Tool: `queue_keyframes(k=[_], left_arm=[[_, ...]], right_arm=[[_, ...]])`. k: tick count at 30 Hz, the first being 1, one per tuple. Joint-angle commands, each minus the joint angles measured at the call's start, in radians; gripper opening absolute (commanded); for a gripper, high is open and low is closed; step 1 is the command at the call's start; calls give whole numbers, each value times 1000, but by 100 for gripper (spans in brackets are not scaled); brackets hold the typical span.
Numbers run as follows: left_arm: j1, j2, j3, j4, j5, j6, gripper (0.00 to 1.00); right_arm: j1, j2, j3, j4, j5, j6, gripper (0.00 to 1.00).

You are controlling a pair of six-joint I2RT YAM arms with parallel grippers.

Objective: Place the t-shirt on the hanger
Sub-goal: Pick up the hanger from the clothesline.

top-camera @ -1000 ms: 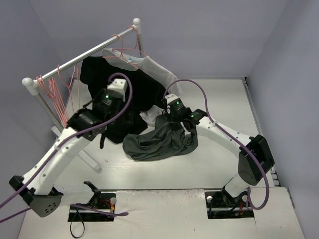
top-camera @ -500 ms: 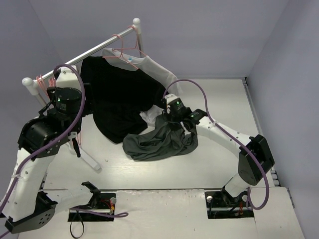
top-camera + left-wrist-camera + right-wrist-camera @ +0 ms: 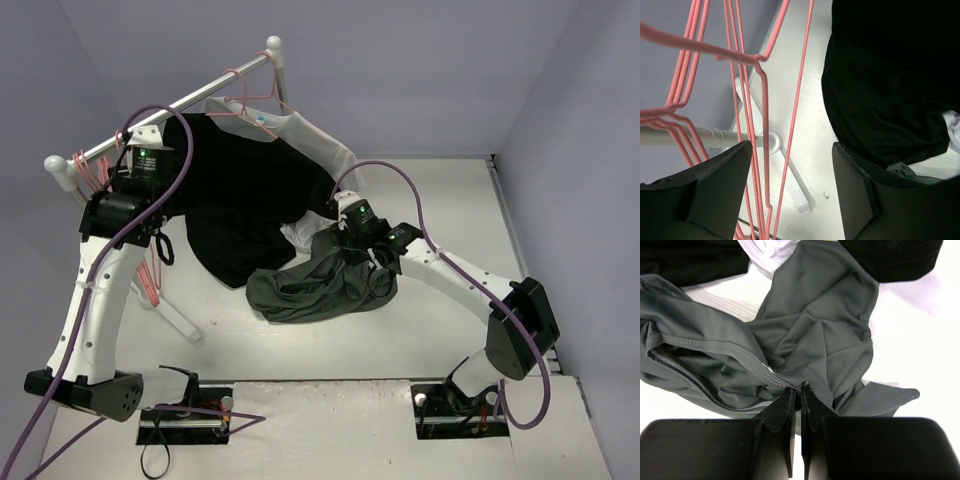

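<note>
The right jaws are clamped on a fold of the t-shirt (image 3: 805, 340), which lies crumpled on the table (image 3: 420, 320) just ahead of them. The left jaws stand apart, with pink hangers (image 3: 763, 100) dangling between them, seemingly untouched.

hangers (image 3: 764, 125) crowd left claw (image 3: 791, 150), black shirt (image 3: 890, 75) beside
</note>
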Motion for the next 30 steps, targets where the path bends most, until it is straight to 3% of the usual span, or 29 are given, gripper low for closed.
queue_keyframes(k=[1, 7, 18, 30], left_arm=[[44, 5, 10, 30, 40, 16, 59], [83, 15, -16, 52, 65, 23, 50], [85, -29, -63, 134, 143, 73, 0], [86, -79, 26, 192, 222, 123, 0]], right_arm=[[1, -57, -4, 38, 0, -7, 0], [1, -71, -17, 39, 0, -9, 0], [1, -82, -36, 41, 3, -2, 0], [-1, -104, -38, 39, 19, -2, 0]])
